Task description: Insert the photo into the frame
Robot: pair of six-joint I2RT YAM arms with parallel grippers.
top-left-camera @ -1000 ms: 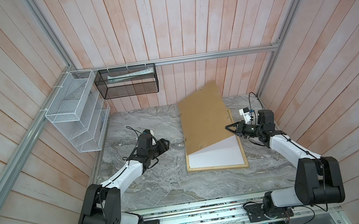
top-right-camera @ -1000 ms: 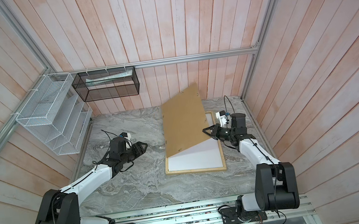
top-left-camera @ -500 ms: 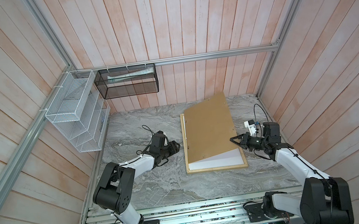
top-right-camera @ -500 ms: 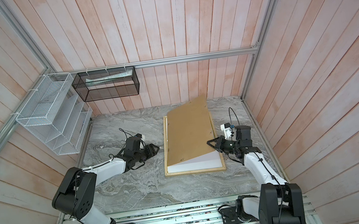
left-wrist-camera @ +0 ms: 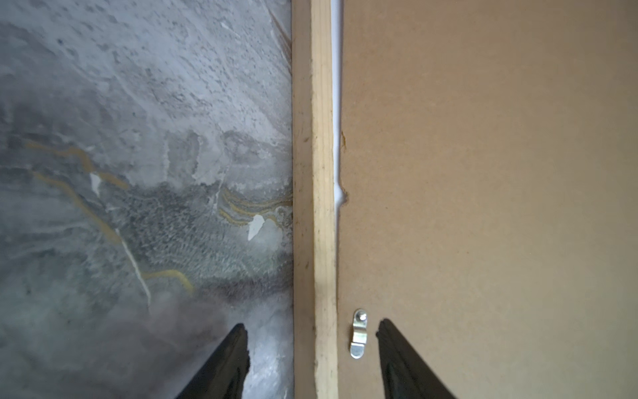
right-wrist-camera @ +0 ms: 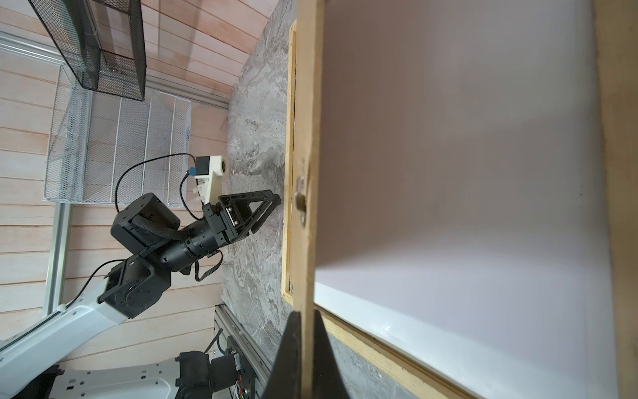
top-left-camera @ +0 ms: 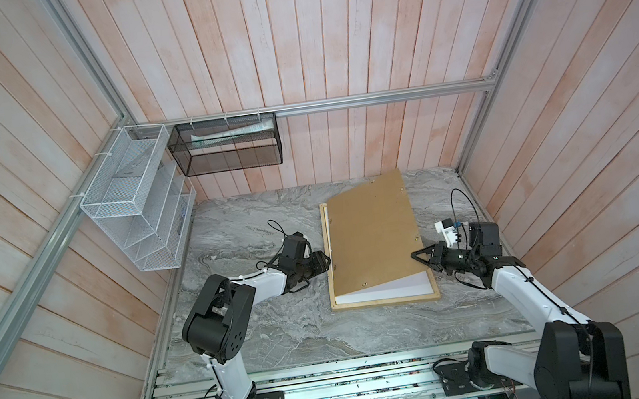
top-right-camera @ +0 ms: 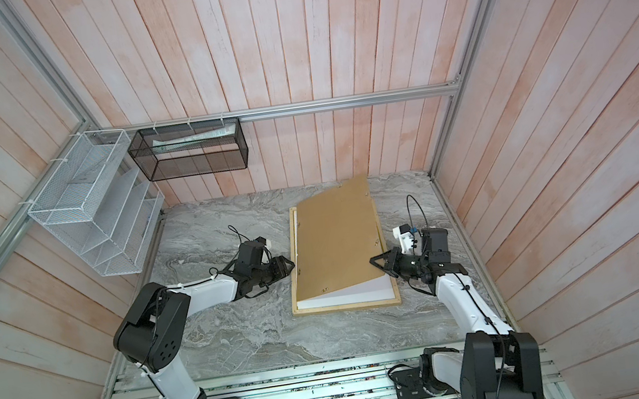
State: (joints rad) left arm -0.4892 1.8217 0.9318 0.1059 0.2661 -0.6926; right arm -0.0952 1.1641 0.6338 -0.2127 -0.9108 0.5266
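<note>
The photo (top-left-camera: 398, 286), apparently the white sheet lying face down inside the frame (top-left-camera: 386, 302), looked already placed. What remained was the board (top-left-camera: 373, 235). It slanted above the frame, pinched at its edge by the right gripper (top-left-camera: 416, 255). The left gripper (top-left-camera: 327, 263) stood spread astride the frame's left rail.

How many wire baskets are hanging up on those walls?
2. In both top views the white basket hangs at the left, near the corner; the black basket hangs right beside it, at the back. None seems hidden.
</note>
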